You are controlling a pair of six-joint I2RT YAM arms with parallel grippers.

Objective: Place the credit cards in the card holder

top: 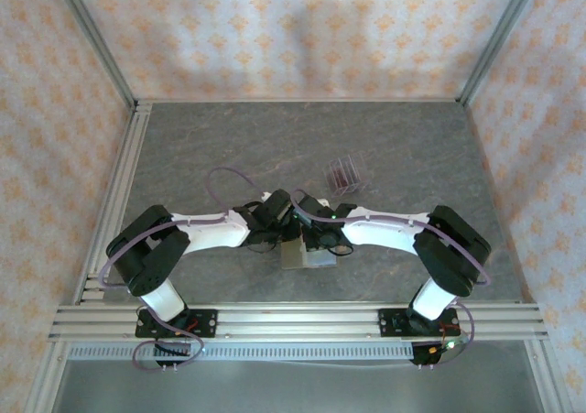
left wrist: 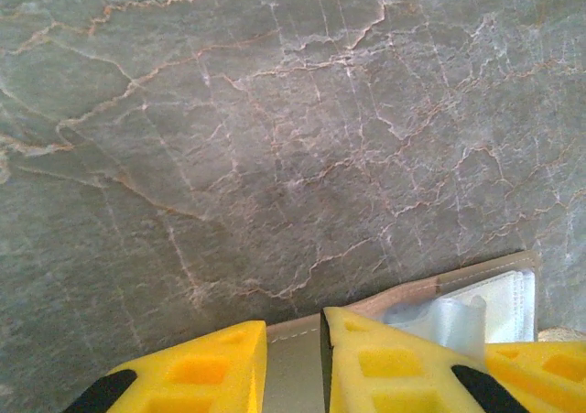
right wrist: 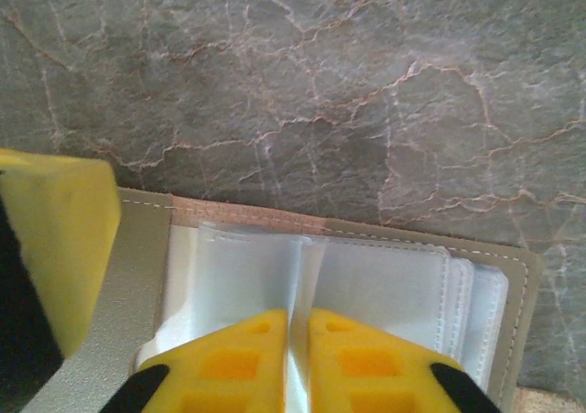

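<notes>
Card holder: lies open on the surface, near the front, between both wrists, clear sleeves facing up. Clamped at its tan cover edge by the left gripper. Pinched at one upstanding sleeve leaf by the right gripper, fingers almost together. Credit cards: stand upright in a clear stand, well behind the card holder.

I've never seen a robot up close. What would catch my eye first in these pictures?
Two white arms meet over an open card holder near the front of the grey marbled table. Up close, the left fingers clamp its tan cover edge, while the right fingers pinch a clear inner sleeve. Behind them, dark red credit cards stand in a clear stand.
</notes>
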